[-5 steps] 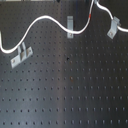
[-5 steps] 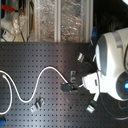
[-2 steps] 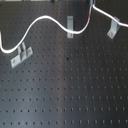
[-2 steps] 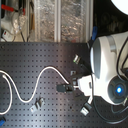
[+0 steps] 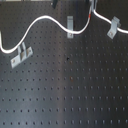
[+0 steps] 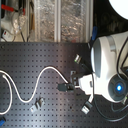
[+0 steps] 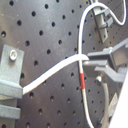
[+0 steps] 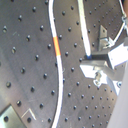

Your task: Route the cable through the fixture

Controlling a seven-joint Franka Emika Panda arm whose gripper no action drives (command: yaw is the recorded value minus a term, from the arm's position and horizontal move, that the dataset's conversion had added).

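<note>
Gripper is clamping the cable away from its red band; fingers are together on the cord, visible in both wrist views. From the pinch, the white cord is running two ways: one long stretch trailing back past a flat-base clip, the long banded stretch lying on the board past the fingers.

Farther out from the gripper, the fixture is sitting on the perforated board, a wedge-folded metal clip, well apart from the pinch. Cord's long axis near the band seems to be pointing roughly toward it. My guess: carrying the held stretch out to that clip comes next.
</note>
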